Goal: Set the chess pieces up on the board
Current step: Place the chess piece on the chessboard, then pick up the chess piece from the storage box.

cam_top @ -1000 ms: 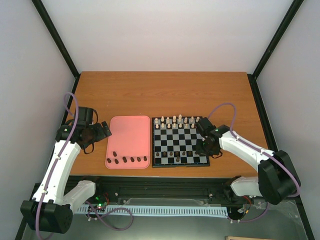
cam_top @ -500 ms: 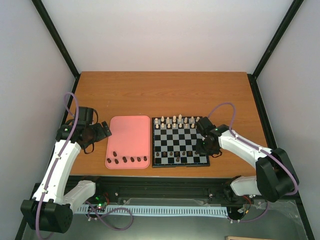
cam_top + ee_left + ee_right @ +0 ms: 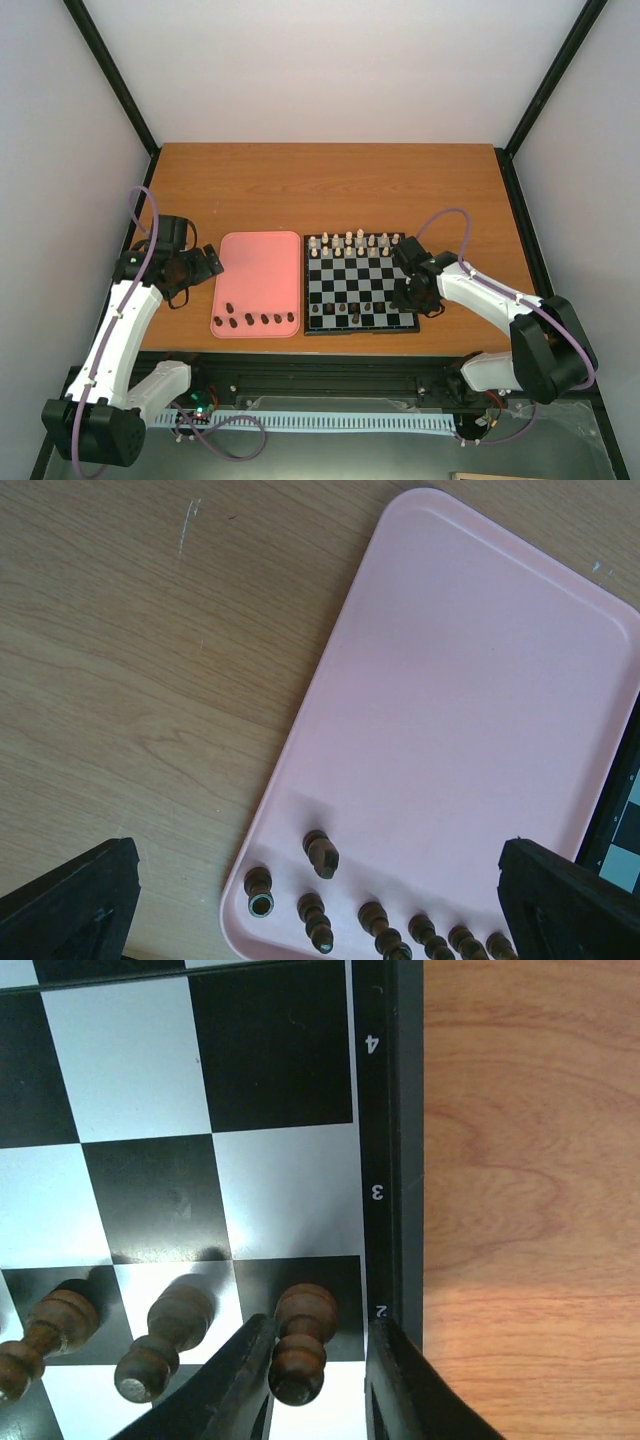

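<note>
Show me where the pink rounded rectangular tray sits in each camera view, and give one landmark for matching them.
Top external: the pink rounded rectangular tray lies left of centre, beside the black-rimmed chessboard.
Left wrist: it covers most of the right side.
Right wrist: not in view.
Shared landmark: the chessboard, a sliver at the left wrist view's right edge, filling the right wrist view's left.

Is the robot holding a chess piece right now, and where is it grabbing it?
Nothing is held. The right gripper has its fingers either side of a small dark brown pawn, with a gap showing.
</note>
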Available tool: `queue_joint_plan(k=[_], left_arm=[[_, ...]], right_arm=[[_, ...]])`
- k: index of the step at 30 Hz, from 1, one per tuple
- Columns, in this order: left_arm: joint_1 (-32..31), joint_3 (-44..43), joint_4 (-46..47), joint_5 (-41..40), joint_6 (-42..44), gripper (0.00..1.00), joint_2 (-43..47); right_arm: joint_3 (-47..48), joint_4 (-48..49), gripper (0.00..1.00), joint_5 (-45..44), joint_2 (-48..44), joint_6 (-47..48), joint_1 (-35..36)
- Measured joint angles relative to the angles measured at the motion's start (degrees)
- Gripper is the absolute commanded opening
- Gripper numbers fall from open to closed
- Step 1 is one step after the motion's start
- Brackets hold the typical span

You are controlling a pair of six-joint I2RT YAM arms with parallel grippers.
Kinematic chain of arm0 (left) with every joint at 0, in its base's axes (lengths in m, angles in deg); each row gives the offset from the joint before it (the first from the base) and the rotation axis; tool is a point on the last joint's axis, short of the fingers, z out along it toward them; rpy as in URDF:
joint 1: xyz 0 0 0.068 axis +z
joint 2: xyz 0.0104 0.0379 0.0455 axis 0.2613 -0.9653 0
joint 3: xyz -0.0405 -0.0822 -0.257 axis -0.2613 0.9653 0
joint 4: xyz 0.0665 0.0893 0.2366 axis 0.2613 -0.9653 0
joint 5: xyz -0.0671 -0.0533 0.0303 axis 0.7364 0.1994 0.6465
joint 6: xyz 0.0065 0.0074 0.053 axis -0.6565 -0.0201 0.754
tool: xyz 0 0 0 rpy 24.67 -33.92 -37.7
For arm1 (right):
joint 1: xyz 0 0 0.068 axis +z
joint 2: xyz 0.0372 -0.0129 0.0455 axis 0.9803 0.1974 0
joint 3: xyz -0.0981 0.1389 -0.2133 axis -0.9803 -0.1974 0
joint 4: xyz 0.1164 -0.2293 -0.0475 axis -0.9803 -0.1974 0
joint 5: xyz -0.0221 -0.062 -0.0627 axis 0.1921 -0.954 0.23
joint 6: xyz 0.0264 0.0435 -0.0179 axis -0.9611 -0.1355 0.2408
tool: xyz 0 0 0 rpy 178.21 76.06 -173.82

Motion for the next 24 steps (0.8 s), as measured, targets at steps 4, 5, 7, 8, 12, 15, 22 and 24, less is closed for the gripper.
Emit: queue_joint_plan(k=[4, 5, 7, 8, 12, 15, 22, 24], left_arm=[[0.0, 0.1, 0.0, 0.0, -0.1, 1.0, 0.1], [0.0, 0.1, 0.0, 0.0, -0.1, 1.0, 0.1], [0.0, 0.1, 0.1, 0.1, -0.1, 1.0, 0.1], [0.0, 0.1, 0.2, 0.1, -0.1, 1.0, 0.0], [0.0, 0.1, 0.9, 0.2, -0.1, 1.0, -0.6], [0.0, 0.1, 0.9, 0.3, 0.0, 1.0, -0.8], [0.0, 0.2, 0.9, 0.4, 0.0, 1.0, -0.5], [0.0, 0.4, 0.9, 0.4, 0.0, 1.0, -0.1]], right_arm=[[0.7, -0.9, 0.3, -0.2, 0.0, 0.2, 0.0], [1.2, -1.1, 0.3, -0.2, 0.0, 0.2, 0.0], [2.3, -1.7, 0.32, -0.3, -0.1, 0.3, -0.1], [2.8, -1.9, 0.33, -0.4, -0.2, 0.3, -0.2], [6.2, -3.7, 0.36, -1.4, -0.5, 0.5, -0.4], [10.0, -5.0, 0.34, -2.4, -0.5, 0.7, -0.5], [22.0, -5.5, 0.33, -1.7, 4.3, 3.3, -0.6], [25.3, -5.5, 0.32, -1.0, 6.5, 3.8, -0.1]])
